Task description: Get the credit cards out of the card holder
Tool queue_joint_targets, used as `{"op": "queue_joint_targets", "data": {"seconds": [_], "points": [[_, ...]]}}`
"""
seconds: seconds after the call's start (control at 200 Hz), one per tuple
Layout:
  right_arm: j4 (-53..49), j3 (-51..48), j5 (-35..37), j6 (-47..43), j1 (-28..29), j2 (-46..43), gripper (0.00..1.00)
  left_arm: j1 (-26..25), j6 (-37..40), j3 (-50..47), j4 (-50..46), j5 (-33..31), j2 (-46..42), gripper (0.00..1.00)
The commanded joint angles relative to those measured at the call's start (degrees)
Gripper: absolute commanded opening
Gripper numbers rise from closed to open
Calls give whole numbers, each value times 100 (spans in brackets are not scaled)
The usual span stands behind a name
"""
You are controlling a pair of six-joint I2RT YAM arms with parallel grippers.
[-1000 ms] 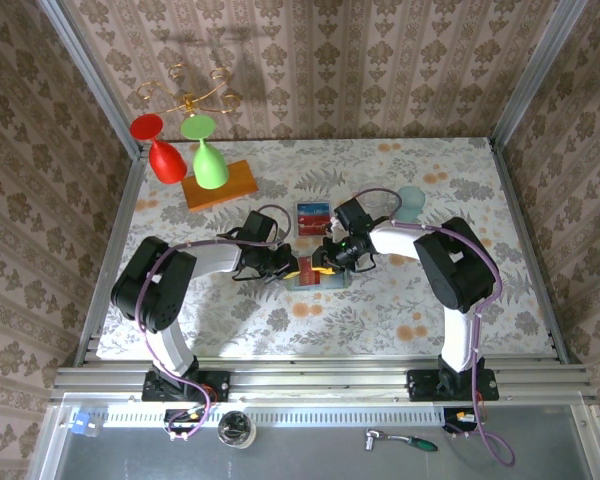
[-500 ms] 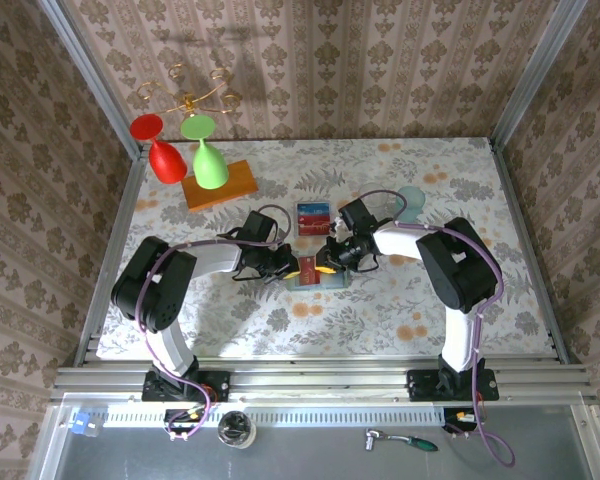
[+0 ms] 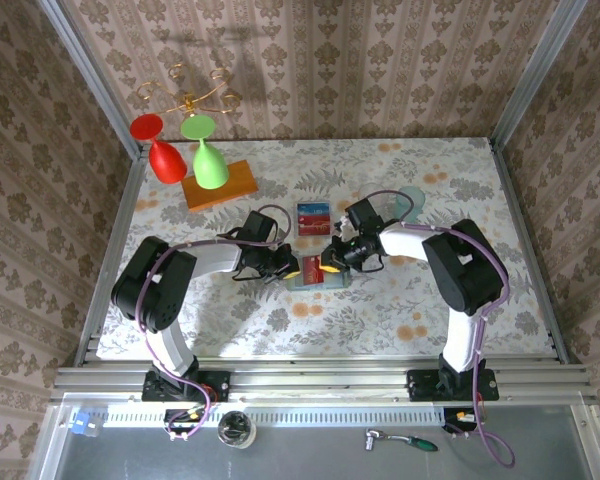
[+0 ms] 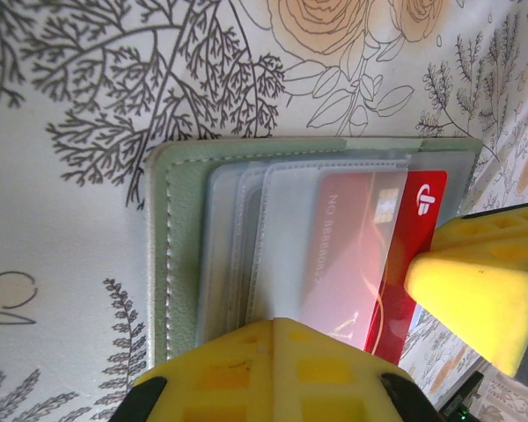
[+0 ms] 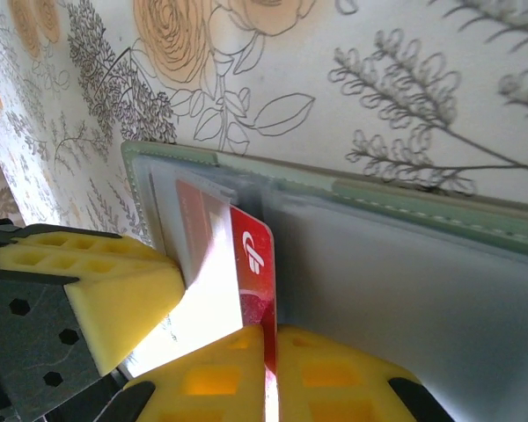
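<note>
Orange block (image 3: 242,180), teal cup (image 3: 412,196)

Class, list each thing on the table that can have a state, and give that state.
card holder: open, lying flat.
red card: partly out of its pocket.
other cards: lying flat beyond the card holder.
left gripper: shut, pressing on the card holder.
right gripper: closing on the red card.

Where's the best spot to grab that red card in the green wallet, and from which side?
Pinch the red card by its bare logo strip, which sticks out past the clear sleeve of the card holder. Come from that open side, opposite the stitched edge, clamping across its two flat faces; it lies flat, so pull along the sleeve.
</note>
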Motion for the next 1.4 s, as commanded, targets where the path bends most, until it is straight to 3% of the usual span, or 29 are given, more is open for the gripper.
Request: {"op": "queue_joint_targets", "data": {"seconds": [0.0, 0.515, 0.85, 1.165, 1.395], "points": [[-242, -79, 80, -113, -83, -251, 11, 8, 84, -57, -325, -156, 112, 0], [-877, 39, 367, -558, -236, -776, 7, 33, 112, 76, -255, -40, -82, 0], [-1743, 597, 721, -1368, -278, -849, 5, 94, 87, 96, -178, 50, -203, 0], [-2616, 1398, 985, -3085, -275, -749, 5, 214, 76, -169, 47, 103, -402, 1], [-3384, 2195, 1748, -4622, -269, -525, 2, 289, 110, -273, 66, 125, -528, 2]]}}
